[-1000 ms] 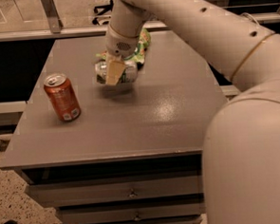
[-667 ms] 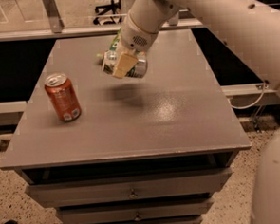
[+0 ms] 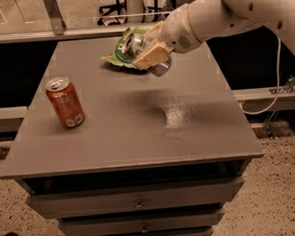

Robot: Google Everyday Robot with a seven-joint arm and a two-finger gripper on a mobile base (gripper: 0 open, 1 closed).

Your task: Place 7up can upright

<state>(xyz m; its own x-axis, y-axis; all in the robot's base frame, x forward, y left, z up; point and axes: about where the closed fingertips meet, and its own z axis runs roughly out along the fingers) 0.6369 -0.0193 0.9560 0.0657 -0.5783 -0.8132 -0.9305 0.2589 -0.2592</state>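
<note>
Item: 7up can (image 3: 160, 67), clamped tilted in the pincer (image 3: 151, 53), held above the far side of the bench (image 3: 138, 135) beside the green snack bag (image 3: 116, 56). Step, as judged: carrying before set-down. Next move calls for turning the can vertical and lowering its base onto bare bench, apart from the orange can (image 3: 65, 102).

One raised camera faces the table (image 3: 114, 142) front-on, jaws gripping the 7up can (image 3: 160, 67) above its back.
</note>
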